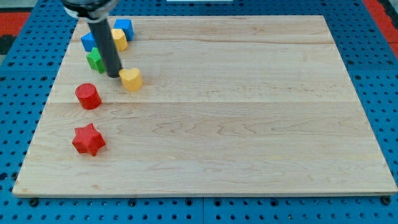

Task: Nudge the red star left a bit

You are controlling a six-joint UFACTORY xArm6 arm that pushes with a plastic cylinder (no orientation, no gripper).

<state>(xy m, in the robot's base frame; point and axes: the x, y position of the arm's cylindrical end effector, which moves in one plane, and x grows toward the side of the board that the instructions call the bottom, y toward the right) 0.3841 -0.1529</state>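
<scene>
The red star [87, 139] lies near the board's lower left. My tip [114, 75] rests on the board at the upper left, just left of a yellow heart-shaped block [131, 79], touching or nearly touching it. The tip is well above the red star and a little to its right. A red cylinder [88, 96] sits between the tip and the star, below and left of the tip.
A cluster sits at the board's top left: a blue cube [124, 27], a yellow block [119, 39], a blue block [89, 42] and a green block [96, 60], partly hidden behind the rod. The wooden board [236, 124] lies on a blue pegboard.
</scene>
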